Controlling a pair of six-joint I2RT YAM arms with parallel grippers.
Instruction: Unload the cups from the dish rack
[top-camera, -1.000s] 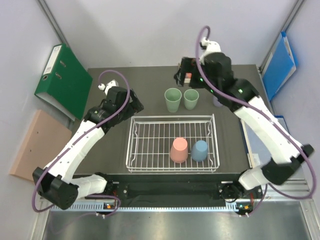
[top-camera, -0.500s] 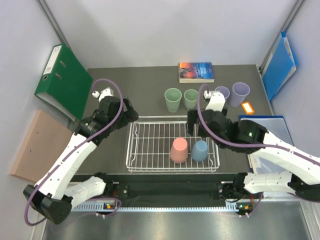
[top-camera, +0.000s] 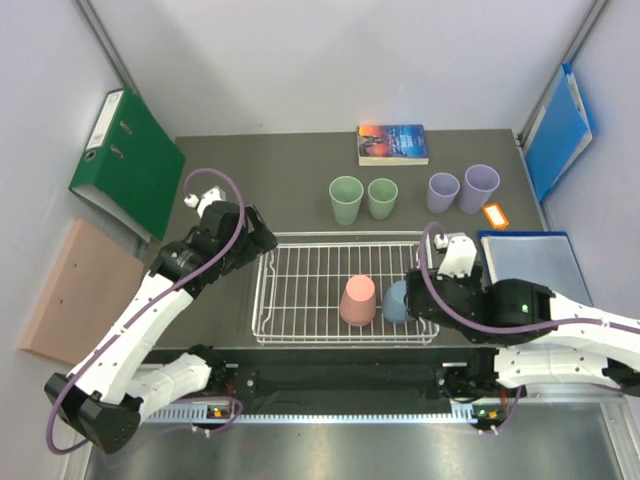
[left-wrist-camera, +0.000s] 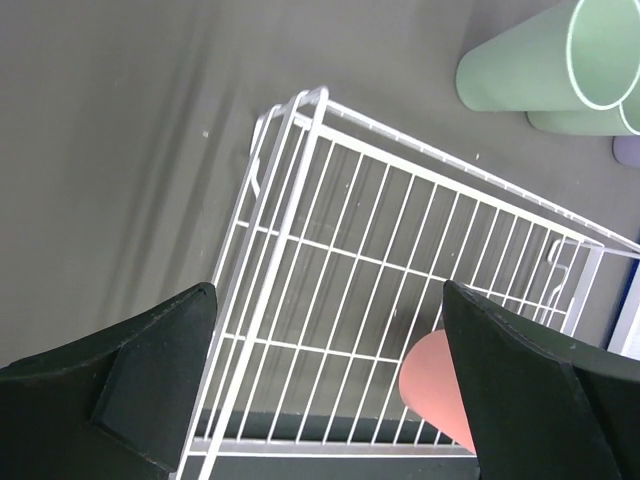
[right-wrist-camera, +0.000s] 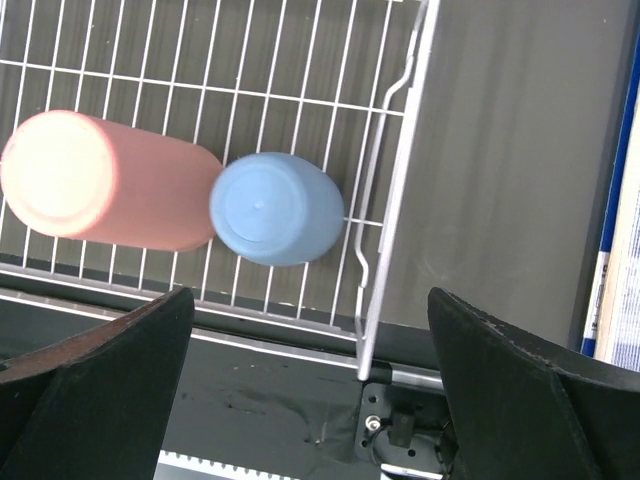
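Observation:
The white wire dish rack (top-camera: 345, 236) holds a salmon pink cup (top-camera: 358, 300) and a light blue cup (top-camera: 393, 300), both upside down near its front right. Two green cups (top-camera: 346, 199) and two lavender cups (top-camera: 480, 188) stand on the table behind the rack. My left gripper (left-wrist-camera: 328, 290) hangs open above the rack's (left-wrist-camera: 300, 200) far left corner, with the pink cup (left-wrist-camera: 435, 385) by its right finger. My right gripper (right-wrist-camera: 311, 291) is open above the rack's (right-wrist-camera: 400, 150) near right corner. The blue cup (right-wrist-camera: 277, 208) lies just ahead of it, close beside the pink cup (right-wrist-camera: 110, 185).
A book (top-camera: 392, 143) lies at the table's back. A green binder (top-camera: 125, 160) leans at the left and a blue folder (top-camera: 563, 130) at the right. An orange tag (top-camera: 495, 215) and a dark blue folder (top-camera: 525, 260) lie right of the rack.
My right arm swung from the back of the table, near the book, down to the rack's near right corner over the blue cup. My left arm shifted slightly towards the rack.

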